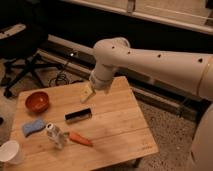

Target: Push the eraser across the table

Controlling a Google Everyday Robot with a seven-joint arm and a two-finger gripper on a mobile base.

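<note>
The eraser (78, 115), a small black block with a pale strip along its lower front side, lies near the middle of the light wooden table (120, 135). My gripper (87, 93) hangs from the white arm well above the table, a short way behind and to the right of the eraser, and does not touch it. Its pale fingers point down and to the left, standing open with nothing between them.
On the table's left half are a red bowl (37, 101), a blue sponge (33, 126), a small clear bottle (55, 135), an orange carrot (80, 139) and a white cup (10, 152) at the front corner. An office chair (25, 60) and cables are on the floor behind.
</note>
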